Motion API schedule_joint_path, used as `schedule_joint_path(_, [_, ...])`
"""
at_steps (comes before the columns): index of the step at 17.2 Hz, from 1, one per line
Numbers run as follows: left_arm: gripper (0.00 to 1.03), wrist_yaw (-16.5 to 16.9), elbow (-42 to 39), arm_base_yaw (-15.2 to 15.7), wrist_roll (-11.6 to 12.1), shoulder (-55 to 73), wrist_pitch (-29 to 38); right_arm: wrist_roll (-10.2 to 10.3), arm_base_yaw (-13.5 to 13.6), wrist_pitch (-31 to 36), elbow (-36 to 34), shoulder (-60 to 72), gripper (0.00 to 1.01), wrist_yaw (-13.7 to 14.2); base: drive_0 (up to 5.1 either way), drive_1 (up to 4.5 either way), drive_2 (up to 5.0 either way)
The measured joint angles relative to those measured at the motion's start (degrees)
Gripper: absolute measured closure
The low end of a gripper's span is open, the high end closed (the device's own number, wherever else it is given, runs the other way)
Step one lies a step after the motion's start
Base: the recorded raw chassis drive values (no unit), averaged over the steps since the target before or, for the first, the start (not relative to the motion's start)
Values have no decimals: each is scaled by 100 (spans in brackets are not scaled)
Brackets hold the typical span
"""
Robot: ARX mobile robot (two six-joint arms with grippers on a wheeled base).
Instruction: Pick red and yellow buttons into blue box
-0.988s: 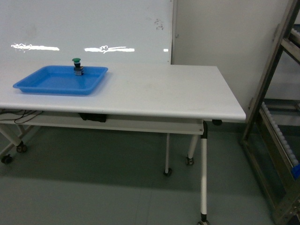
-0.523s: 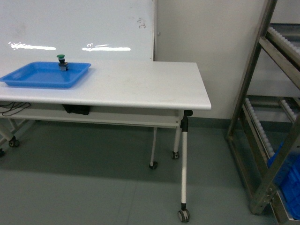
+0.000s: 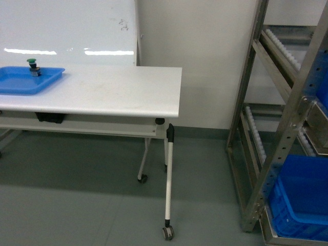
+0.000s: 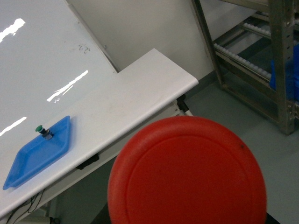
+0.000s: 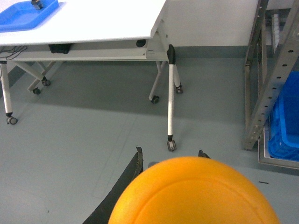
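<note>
Workshop: roller rack, folding table

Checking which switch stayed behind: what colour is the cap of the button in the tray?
Green; the button shows best in the head view.

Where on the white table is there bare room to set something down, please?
The table is bare from the tray's right edge to the table's right end. The only crowded spot is the tray at far left, holding the green button.

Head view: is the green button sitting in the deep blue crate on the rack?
No, the green button stands in the shallow blue tray on the white table; the blue crate is on the rack's lower shelf.
</note>
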Motion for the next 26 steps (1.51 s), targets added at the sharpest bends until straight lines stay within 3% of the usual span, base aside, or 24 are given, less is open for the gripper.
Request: schedule_joint_path(26, [78, 0, 0, 0, 0, 7, -4, 0, 0, 0, 0, 2, 74, 0, 469, -229, -229])
